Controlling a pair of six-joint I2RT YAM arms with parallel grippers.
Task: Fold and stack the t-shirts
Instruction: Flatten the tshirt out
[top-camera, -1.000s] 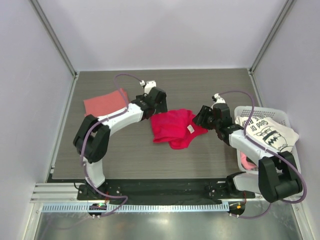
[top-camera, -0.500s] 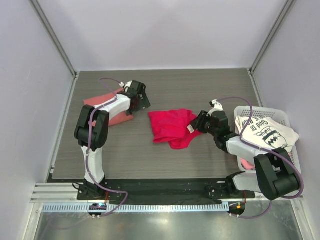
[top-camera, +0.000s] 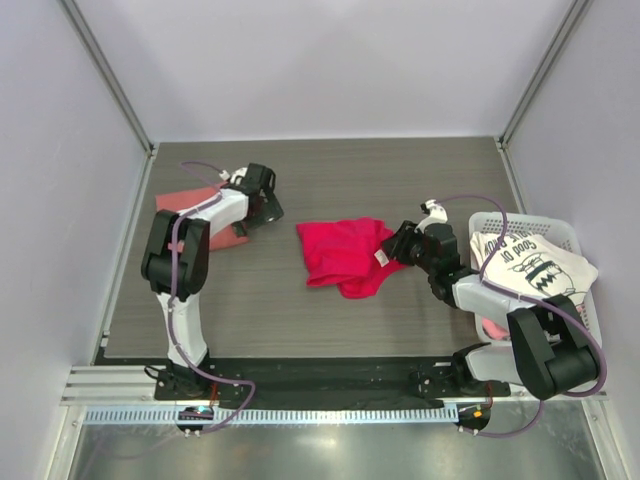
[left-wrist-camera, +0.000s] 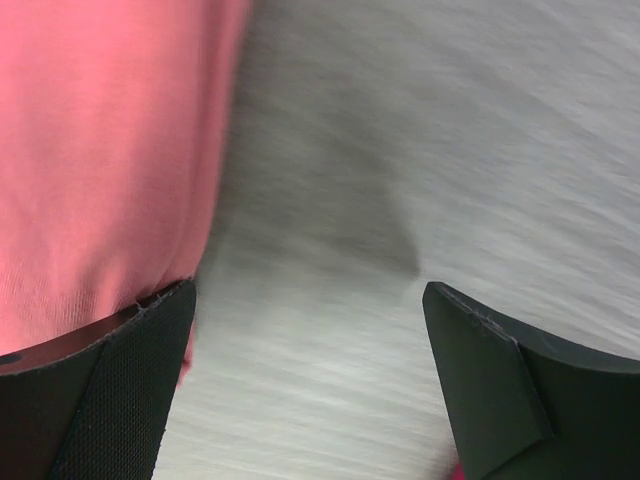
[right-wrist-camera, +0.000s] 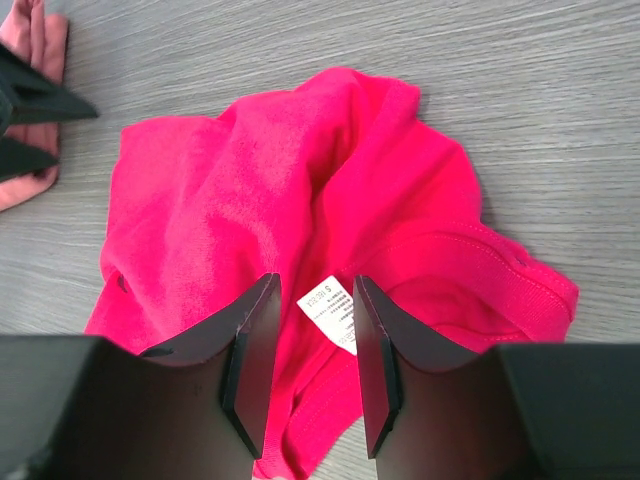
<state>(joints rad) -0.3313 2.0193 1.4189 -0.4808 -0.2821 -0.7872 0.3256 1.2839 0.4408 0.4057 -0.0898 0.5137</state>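
Where the crimson t-shirt (right-wrist-camera: 300, 190) lies crumpled, the right gripper (right-wrist-camera: 313, 282) hovers half-spread, framing the shirt's white tag (right-wrist-camera: 330, 312).

One crumpled, one flat, one draped.
The crimson-magenta t-shirt (top-camera: 345, 255) lay bunched and unfolded near the middle of the table (top-camera: 400, 180), its small white tag (top-camera: 381, 258) showing on its right side. The salmon-pink t-shirt (top-camera: 195, 198) lay flat and straight-edged toward the far left corner, well apart from it. The white t-shirt with black print (top-camera: 535, 262) hung loosely over the white basket (top-camera: 565, 229) at the right edge.
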